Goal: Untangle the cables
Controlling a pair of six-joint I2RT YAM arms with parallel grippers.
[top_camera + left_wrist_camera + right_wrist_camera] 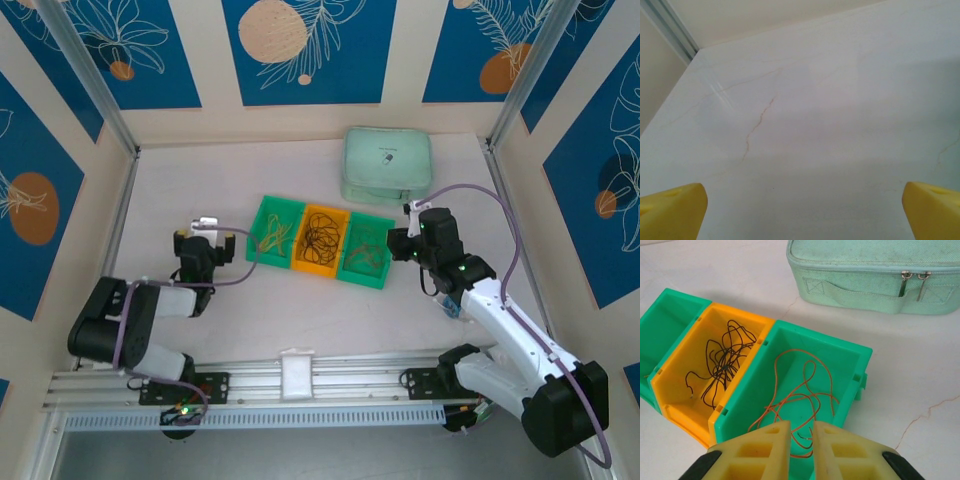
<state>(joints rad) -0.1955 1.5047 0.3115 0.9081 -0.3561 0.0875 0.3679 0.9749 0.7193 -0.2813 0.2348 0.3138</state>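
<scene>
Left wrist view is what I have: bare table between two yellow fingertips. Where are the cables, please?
Observer: In a row of three bins at mid-table, to the right of the left gripper.
Operator: Are the colours mixed?
Observer: No: yellowish cables in the left green bin, black cables in the orange bin, red-orange cables in the right green bin.
Operator: What does the right gripper do?
Observer: It hangs over the right green bin's near edge, jaws almost together; a red-orange strand crosses the gap, gripped or not I cannot tell.
</scene>
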